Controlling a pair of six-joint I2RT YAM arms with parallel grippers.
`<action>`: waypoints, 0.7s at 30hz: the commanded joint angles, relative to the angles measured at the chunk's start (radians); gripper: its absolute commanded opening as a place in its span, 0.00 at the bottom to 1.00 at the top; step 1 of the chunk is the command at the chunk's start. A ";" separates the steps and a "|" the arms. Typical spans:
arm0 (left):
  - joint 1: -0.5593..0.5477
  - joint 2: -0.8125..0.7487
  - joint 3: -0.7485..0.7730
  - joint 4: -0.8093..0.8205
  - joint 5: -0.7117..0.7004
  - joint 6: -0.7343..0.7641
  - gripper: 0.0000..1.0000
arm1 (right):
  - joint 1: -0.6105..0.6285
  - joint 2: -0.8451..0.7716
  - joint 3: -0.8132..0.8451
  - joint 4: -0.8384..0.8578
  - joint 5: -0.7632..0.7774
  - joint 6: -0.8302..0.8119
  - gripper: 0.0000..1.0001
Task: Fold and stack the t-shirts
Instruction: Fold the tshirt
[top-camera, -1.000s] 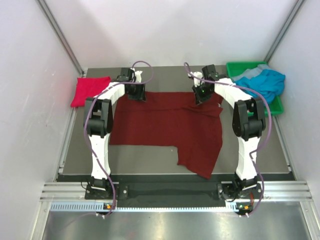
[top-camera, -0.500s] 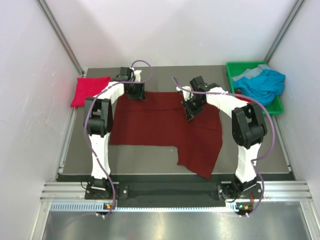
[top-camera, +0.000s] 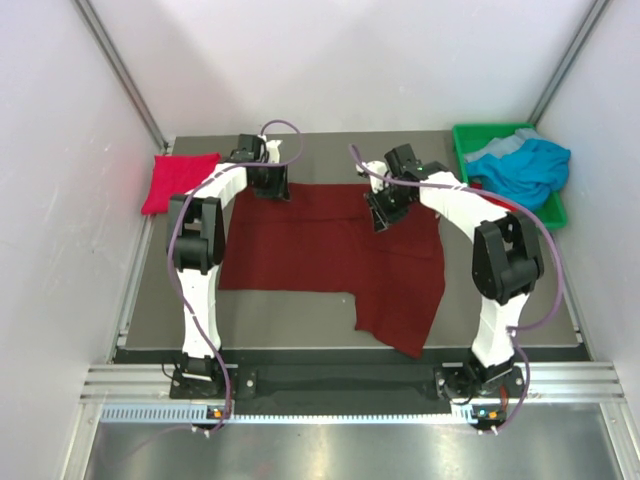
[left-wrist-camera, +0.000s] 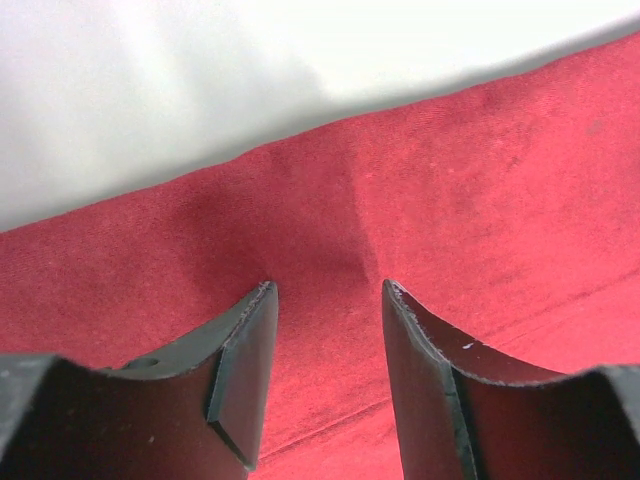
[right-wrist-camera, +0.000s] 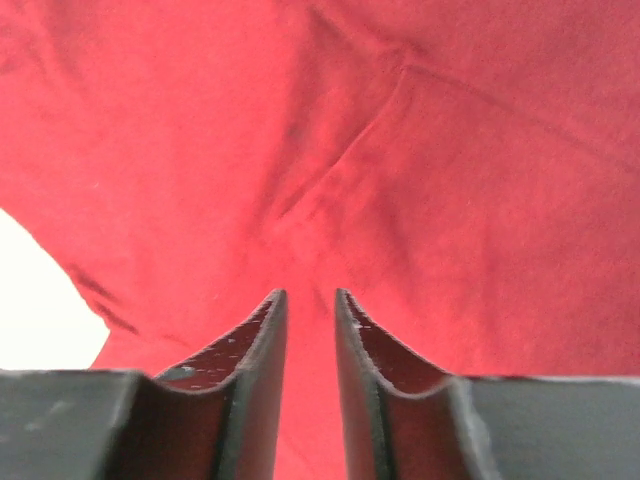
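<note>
Dark maroon cloth t-shirt is spread for folding; left end effector parted at far hem, right end effector nearly closed, grip unclear. Hem pinch needed next.

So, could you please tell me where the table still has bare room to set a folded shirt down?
Bare table lies along the near edge left of the maroon shirt, and between it and the red shirt. Crowded at the far right: green bin with the teal shirt.

Overhead rear view; wrist close-ups
</note>
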 joint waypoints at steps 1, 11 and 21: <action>0.001 -0.012 0.022 -0.012 -0.053 0.015 0.52 | -0.032 0.040 0.060 0.065 0.017 0.013 0.28; 0.034 0.065 0.143 -0.046 -0.205 0.099 0.55 | -0.222 0.266 0.351 0.094 0.023 0.133 0.33; 0.036 0.099 0.171 -0.133 -0.179 0.056 0.54 | -0.297 0.311 0.310 0.057 0.022 0.150 0.36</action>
